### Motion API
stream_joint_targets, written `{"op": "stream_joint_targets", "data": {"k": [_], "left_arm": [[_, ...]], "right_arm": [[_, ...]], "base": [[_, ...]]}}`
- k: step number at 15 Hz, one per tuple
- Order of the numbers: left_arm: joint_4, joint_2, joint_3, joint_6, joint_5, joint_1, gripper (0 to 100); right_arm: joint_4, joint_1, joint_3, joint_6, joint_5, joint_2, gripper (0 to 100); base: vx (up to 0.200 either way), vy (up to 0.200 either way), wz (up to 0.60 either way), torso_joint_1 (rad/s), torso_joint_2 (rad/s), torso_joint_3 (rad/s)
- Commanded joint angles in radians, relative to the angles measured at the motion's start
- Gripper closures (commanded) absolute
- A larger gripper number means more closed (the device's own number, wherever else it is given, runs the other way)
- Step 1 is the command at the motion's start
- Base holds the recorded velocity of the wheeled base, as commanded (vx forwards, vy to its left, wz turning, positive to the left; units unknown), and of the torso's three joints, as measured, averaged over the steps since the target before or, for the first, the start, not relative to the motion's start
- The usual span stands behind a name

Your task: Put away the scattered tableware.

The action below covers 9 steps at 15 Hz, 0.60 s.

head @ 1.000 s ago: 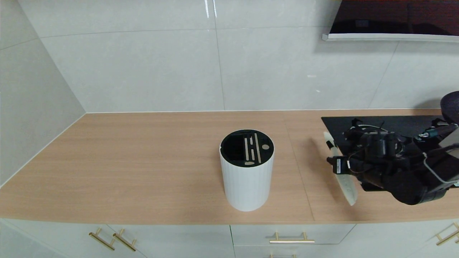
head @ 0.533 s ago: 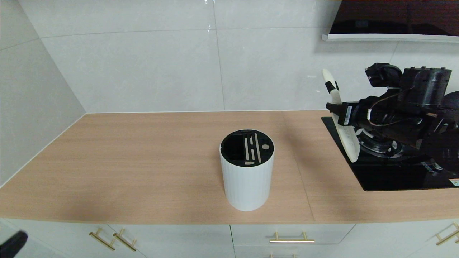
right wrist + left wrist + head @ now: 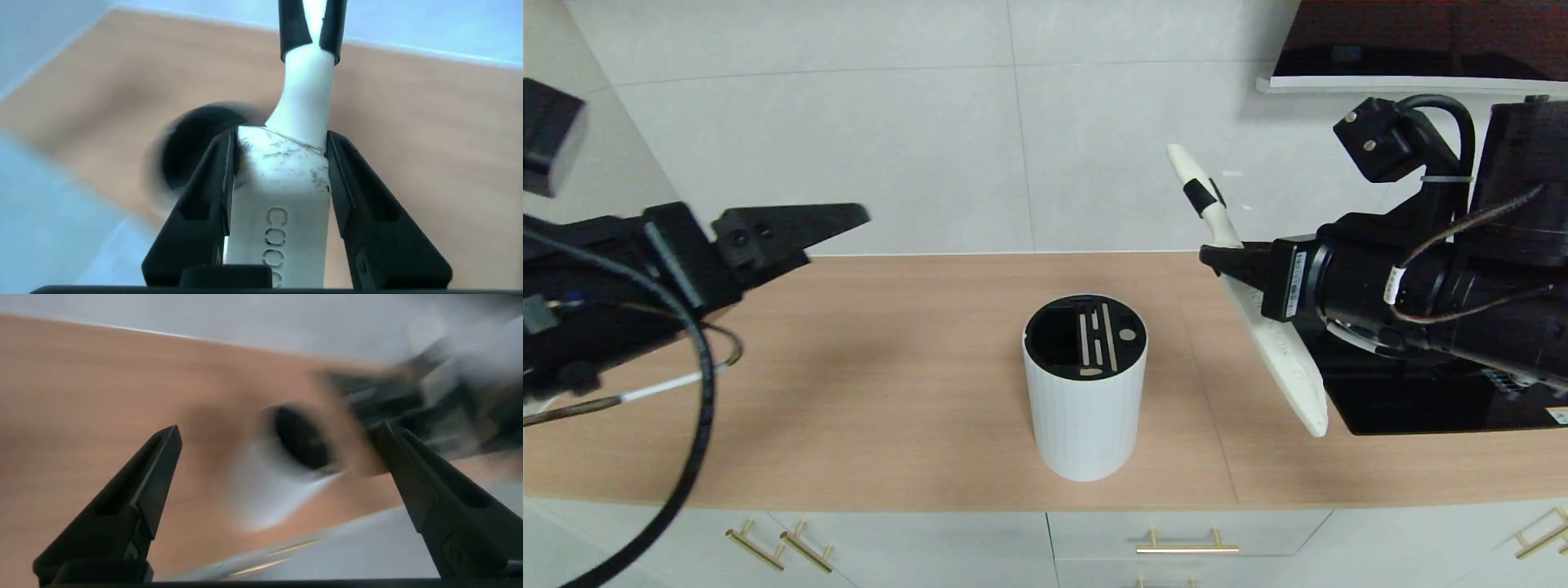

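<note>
A white cylindrical holder (image 3: 1085, 400) with a black slotted top stands upright in the middle of the wooden counter (image 3: 866, 392). My right gripper (image 3: 1232, 263) hangs in the air to the right of the holder and is shut on a white knife (image 3: 1286, 371). The knife's handle, with a black band, points up and back; its blade slants down towards the counter. In the right wrist view the knife (image 3: 286, 216) sits between the jaws of my right gripper (image 3: 282, 143), with the holder (image 3: 196, 151) blurred beyond. My left gripper (image 3: 805, 224) is raised at the left, open and holding nothing. Its wrist view shows the left gripper (image 3: 278, 434) and the blurred holder (image 3: 290, 469).
A black cooktop (image 3: 1421, 404) lies on the counter at the right, under my right arm. A dark range hood (image 3: 1413, 49) hangs at the top right. Tiled walls close the back and left. Bare counter lies left of the holder.
My right gripper has lifted the knife off the counter and carried it left, closer to the holder. My left arm has risen into the head view from the lower left.
</note>
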Motion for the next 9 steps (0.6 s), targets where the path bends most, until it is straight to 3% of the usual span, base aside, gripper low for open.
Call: {"op": "stream_joint_targets", "data": {"k": [1,2,3,5,9], "left_arm": [[-0.104,0.167,-0.014,-0.112,-0.004,-0.108,0],[-0.128,0.182,-0.014,-0.158,-0.004,-0.145,0],[-0.147,0.198,-0.015,-0.185,-0.001,-0.188,0],[-0.205,0.245,-0.017,-0.206,0.004,-0.254,0],[-0.354,0.333,-0.002,-0.234,0.028,-0.32,0]], "right_arm": [[0.009,0.107,0.002,0.012,-0.049,-0.012,100],[0.009,0.144,-0.002,0.029,-0.061,-0.002,100],[0.009,0.182,-0.011,0.067,-0.063,0.007,100],[0.012,0.28,-0.012,0.109,-0.075,0.023,100],[0.003,0.316,-0.015,0.11,-0.136,0.092,100]], "base": [[0.0,0.0,0.0,0.0,0.0,0.0],[0.0,0.0,0.0,0.0,0.0,0.0],[0.0,0.0,0.0,0.0,0.0,0.0],[0.0,0.0,0.0,0.0,0.0,0.0],[0.0,0.0,0.0,0.0,0.0,0.0]]}}
